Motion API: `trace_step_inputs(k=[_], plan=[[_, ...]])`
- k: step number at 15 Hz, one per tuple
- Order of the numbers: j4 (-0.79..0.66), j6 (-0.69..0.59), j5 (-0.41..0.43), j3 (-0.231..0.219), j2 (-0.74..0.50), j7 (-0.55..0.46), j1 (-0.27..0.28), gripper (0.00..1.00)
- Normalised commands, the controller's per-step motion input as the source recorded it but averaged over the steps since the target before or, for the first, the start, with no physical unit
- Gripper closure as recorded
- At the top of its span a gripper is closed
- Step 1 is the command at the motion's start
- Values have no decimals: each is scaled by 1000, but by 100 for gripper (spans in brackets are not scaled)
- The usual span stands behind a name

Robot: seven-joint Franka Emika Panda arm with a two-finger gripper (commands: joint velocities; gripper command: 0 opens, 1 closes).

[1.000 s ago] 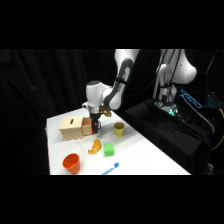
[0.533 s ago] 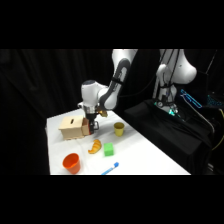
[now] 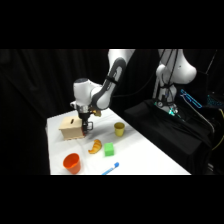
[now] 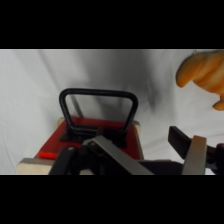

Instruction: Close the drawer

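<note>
Pale wood first: from the side, the box [image 3: 71, 128] sits at the table's [image 3: 145, 155] far left, and the gripper [image 3: 88, 126] hangs right at its front, where the drawer [image 3: 83, 128] faces the yellow cup [image 3: 119, 129]. I'd say it's lined up to push. At the wrist, the drawer's [image 4: 95, 140] handle [image 4: 98, 107] arches just beyond the fingers [image 4: 192, 150], which stand apart, gripping nothing.

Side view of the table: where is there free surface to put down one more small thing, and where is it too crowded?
Free: the white table's right half, beyond the yellow cup and green block; also the near-left strip between the wooden box and orange cup. Crowded: around the box front, where the tool hangs, and near the croissant-shaped toy.
</note>
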Motion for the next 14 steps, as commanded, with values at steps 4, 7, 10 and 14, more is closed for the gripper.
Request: trace_step_inputs(k=[4, 7, 10, 14], plan=[[359, -199, -71, 25, 126, -109, -60, 0], [136, -211, -47, 84, -100, -182, -72, 0], [-109, -348, -27, 130, -393, -239, -66, 0], [-118, -490, 12, 151, -449, -284, -76, 0]])
